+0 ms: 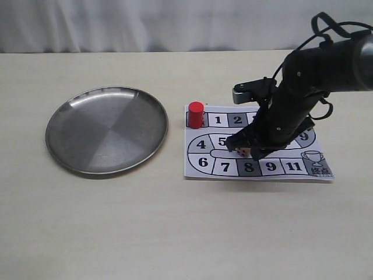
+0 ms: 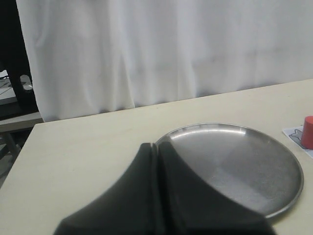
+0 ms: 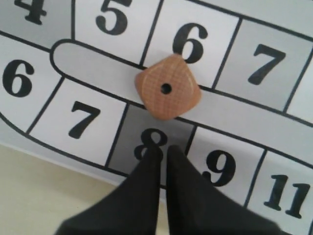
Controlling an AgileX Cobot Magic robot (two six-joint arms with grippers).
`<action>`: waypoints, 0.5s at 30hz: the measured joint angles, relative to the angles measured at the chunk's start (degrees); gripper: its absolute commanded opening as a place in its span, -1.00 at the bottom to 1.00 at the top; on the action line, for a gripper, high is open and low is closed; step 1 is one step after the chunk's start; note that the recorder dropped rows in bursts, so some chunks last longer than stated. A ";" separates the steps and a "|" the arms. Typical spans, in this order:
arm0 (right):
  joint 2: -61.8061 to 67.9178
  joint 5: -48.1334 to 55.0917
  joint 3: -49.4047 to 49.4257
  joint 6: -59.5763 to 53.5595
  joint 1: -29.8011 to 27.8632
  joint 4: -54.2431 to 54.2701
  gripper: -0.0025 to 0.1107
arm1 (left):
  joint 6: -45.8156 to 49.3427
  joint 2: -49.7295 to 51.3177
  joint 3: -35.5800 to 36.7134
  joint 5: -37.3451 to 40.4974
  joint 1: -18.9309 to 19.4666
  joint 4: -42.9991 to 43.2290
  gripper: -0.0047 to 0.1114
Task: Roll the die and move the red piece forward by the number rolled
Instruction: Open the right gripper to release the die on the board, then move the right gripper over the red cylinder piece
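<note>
The die (image 3: 167, 88) is a pale tan cube lying on the paper game board (image 3: 88, 63), where the grey centre strip meets squares 6 and 8. Its top face shows one pip. My right gripper (image 3: 161, 149) hovers just short of the die over square 8, shut with nothing between its fingers. In the exterior view the die (image 1: 245, 153) peeks out under the right gripper (image 1: 252, 156). The red piece (image 1: 196, 114) stands upright on the board's first square, at the corner nearest the plate. My left gripper (image 2: 156, 145) is shut and empty high above the table, away from the plate; the red piece (image 2: 308, 132) shows at the edge of that view.
A round steel plate (image 1: 106, 129) lies on the table to the left of the board (image 1: 271, 167). The right arm hangs over the board's middle and hides some squares. A white curtain runs behind the table's far edge.
</note>
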 measured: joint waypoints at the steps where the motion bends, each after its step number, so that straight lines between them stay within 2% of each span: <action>1: 0.00 -0.56 0.00 -0.63 0.00 0.57 -0.88 | 0.00 0.00 0.00 0.00 0.00 0.00 -0.92; 15: 0.48 -1.77 0.09 -1.28 0.00 1.36 -0.88 | 0.00 0.00 0.00 0.00 0.00 0.00 -0.92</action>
